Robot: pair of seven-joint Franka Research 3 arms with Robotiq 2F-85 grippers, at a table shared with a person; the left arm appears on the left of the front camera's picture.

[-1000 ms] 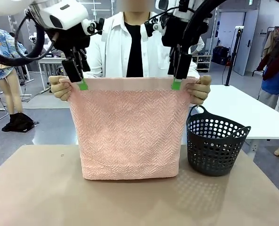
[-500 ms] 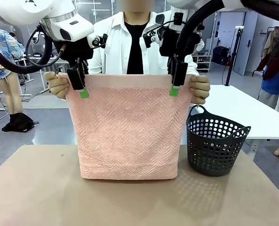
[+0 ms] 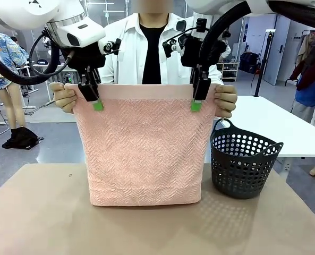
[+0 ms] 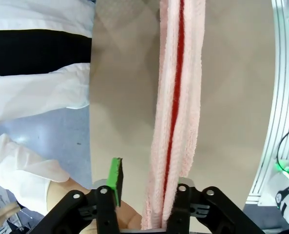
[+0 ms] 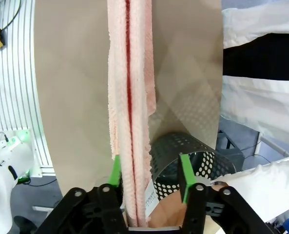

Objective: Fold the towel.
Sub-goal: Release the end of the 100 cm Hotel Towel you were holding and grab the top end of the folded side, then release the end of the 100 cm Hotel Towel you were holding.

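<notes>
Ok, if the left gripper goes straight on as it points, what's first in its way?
The towel: its top edge sits between the open jaws of the left gripper, probably met first, above the table.

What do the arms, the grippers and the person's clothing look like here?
Left arm and right arm: glossy white rounded shells, with thick black cable hoses looping near the wrists. Left gripper and right gripper: black, each with two slim fingers tipped with bright green pads. Person: white long-sleeved jacket over a black top.
</notes>
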